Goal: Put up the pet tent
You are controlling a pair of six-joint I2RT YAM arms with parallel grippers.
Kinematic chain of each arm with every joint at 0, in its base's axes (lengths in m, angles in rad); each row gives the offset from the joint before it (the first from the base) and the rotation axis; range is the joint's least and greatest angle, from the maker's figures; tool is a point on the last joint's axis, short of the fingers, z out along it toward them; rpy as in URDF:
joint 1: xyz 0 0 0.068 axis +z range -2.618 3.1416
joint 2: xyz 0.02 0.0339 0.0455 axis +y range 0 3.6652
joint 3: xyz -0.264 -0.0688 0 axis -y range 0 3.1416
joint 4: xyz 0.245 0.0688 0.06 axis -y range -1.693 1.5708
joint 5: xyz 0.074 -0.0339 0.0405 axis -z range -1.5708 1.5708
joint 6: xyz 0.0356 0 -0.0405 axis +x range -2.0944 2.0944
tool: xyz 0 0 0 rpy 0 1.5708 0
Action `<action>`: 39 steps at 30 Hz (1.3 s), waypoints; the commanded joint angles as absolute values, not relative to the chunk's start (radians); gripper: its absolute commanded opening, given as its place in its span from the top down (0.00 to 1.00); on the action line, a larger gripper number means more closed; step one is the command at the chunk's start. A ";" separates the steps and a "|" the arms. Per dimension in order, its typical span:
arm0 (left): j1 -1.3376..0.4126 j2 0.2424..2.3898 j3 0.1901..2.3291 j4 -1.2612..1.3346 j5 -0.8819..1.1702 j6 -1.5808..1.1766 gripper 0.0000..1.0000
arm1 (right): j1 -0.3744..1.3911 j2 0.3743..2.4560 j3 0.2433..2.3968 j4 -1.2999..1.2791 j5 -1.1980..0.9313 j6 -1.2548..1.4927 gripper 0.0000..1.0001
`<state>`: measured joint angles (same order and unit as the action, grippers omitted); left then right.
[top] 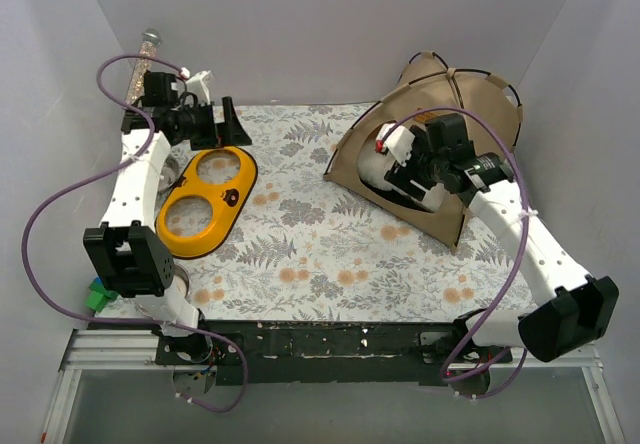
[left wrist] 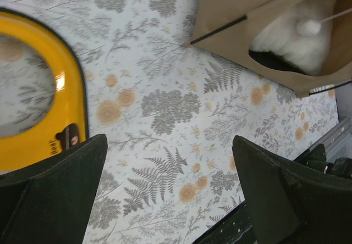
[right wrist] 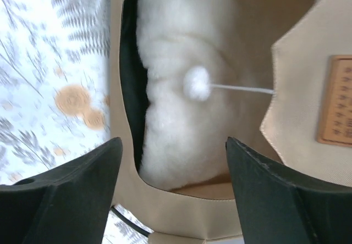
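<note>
The tan pet tent (top: 470,99) stands erect at the back right of the floral mat, with black poles crossing at its top. Its arched doorway faces left and forward. A fluffy white cushion (right wrist: 176,35) lies inside, and a white pom-pom (right wrist: 196,83) hangs on a string before it. A tan label patch (right wrist: 336,101) sits on the tent's front. My right gripper (right wrist: 173,145) is open just in front of the doorway's lower rim (right wrist: 187,211), holding nothing; in the top view it (top: 400,169) hovers at the opening. My left gripper (left wrist: 169,145) is open above the mat, far left of the tent (left wrist: 231,2).
A yellow bowl stand (top: 205,196) with two round holes lies on the mat's (top: 300,244) left side, below the left gripper (top: 235,126). A green object (top: 97,296) sits by the left arm's base. White walls close in the back and sides.
</note>
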<state>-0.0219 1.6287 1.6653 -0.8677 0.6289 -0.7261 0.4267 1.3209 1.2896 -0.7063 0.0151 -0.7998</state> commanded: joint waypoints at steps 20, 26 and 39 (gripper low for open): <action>0.649 1.282 0.931 -1.085 0.138 0.500 0.02 | 0.451 1.485 1.609 -0.974 -0.411 -0.563 0.20; 0.647 1.405 0.890 -0.925 0.143 0.492 0.03 | 0.454 1.502 1.652 -1.003 -0.391 -0.569 0.20; 0.652 1.562 1.136 -1.260 0.336 0.368 1.00 | 0.459 1.493 1.621 -0.982 -0.382 -0.543 0.22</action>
<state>0.6460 1.5967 1.0302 -1.0916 0.2386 0.3992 0.4541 1.5009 1.6123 -0.9932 -0.3698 -0.5621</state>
